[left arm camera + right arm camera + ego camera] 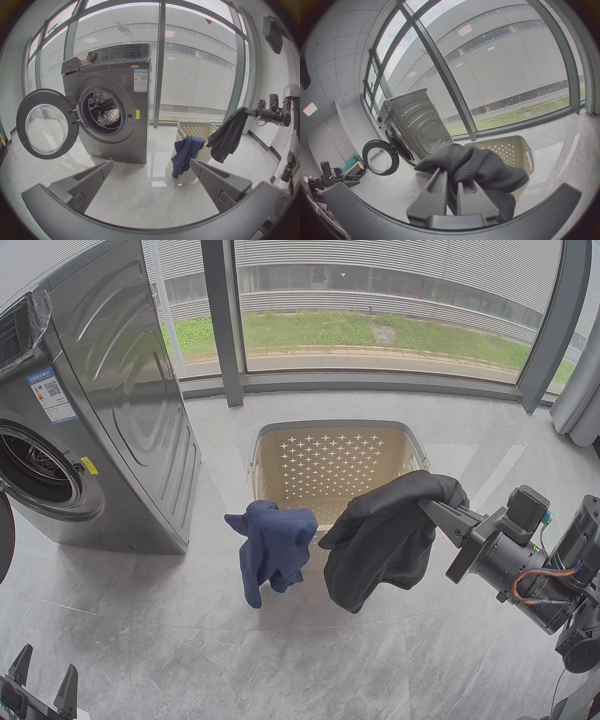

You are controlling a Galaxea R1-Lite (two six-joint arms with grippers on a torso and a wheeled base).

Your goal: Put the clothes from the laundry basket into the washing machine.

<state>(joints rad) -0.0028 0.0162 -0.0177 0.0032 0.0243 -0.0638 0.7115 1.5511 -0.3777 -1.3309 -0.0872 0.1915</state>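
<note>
A beige laundry basket (337, 427) stands on the floor by the window. A blue garment (275, 546) hangs over its near rim. My right gripper (437, 505) is shut on a dark grey garment (384, 537), which dangles above the basket's near right corner. From the right wrist view the dark grey garment (478, 165) bunches over the closed fingers (437, 190). The grey washing machine (94, 427) stands to the left, its round door (47, 125) swung open and the drum (104, 112) showing. My left gripper (150, 165) is open and empty, low at the near left, facing the machine.
Tall windows with grey frames (222, 321) run behind the basket. A curtain (581, 396) hangs at the far right. Bare grey floor (250, 652) lies between me, the machine and the basket.
</note>
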